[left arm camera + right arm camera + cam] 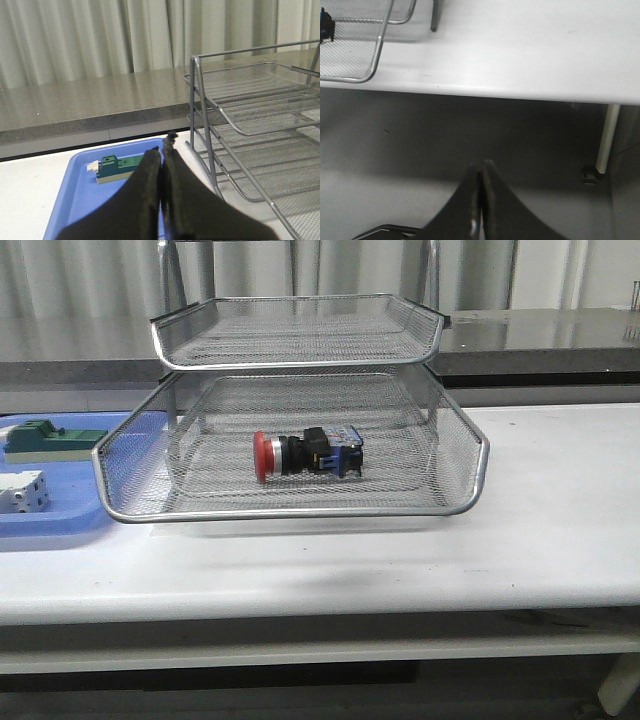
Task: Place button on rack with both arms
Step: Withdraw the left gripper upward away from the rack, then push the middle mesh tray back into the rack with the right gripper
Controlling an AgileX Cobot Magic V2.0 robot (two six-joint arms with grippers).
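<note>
The button [305, 454], red cap to the left, black body and blue rear block, lies on its side in the lower tray of the silver wire-mesh rack [470, 455]. Its blue end just shows in the right wrist view [325, 27]. Neither arm shows in the front view. My left gripper [164, 145] is shut and empty, above the blue tray beside the rack [240, 130]. My right gripper [481, 167] is shut and empty, off the table's front edge, over the floor, with the rack's corner [375, 55] far from it.
A flat blue tray [45, 525] at the table's left holds a green block [50, 438] and a white block [22, 490]. The green block also shows in the left wrist view [117, 167]. A grey counter runs behind the table. A table leg [605, 140] stands at the right.
</note>
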